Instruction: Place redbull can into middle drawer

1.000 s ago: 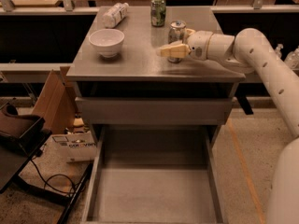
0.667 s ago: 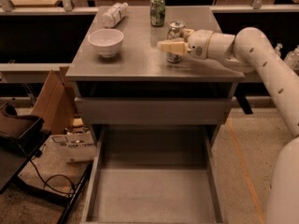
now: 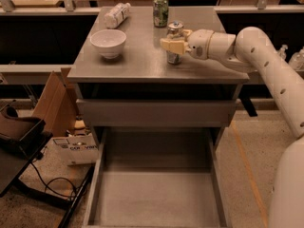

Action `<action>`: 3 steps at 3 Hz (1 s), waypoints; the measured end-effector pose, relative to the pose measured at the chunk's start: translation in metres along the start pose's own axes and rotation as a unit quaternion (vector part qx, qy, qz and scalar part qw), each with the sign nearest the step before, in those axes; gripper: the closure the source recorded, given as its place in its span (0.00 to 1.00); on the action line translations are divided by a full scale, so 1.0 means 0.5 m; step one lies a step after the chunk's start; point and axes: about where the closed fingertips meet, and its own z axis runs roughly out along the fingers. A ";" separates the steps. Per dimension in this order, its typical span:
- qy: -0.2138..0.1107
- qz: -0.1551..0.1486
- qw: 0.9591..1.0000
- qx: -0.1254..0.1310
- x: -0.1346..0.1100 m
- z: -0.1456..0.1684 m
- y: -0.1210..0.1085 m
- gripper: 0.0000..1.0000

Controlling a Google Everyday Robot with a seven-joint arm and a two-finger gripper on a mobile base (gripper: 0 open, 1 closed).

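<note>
The redbull can (image 3: 175, 31), slim and silver with a shiny top, stands upright on the grey cabinet top (image 3: 142, 61), right of centre. My gripper (image 3: 173, 45) reaches in from the right at the can's mid height, with one cream finger (image 3: 169, 45) across the can's front; it looks shut on the can. The can's base still touches the top. The middle drawer (image 3: 156, 196) is pulled out below, wide and shallow with a bare grey floor and low side walls.
A white bowl (image 3: 108, 42), a green can (image 3: 160, 10) and a plastic bottle lying on its side (image 3: 116, 14) share the cabinet top. A drawer showing a plain grey front (image 3: 156, 113) sits above the open one. Cardboard boxes (image 3: 54, 103) and cables lie at the left.
My gripper has closed in around the can. The can's top has shifted a little to the left.
</note>
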 end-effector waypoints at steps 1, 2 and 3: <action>0.001 0.000 1.000 -0.001 -0.001 0.003 0.001 1.00; -0.005 -0.021 0.997 -0.068 -0.073 0.014 0.124 1.00; -0.008 -0.037 0.994 -0.107 -0.124 -0.003 0.238 1.00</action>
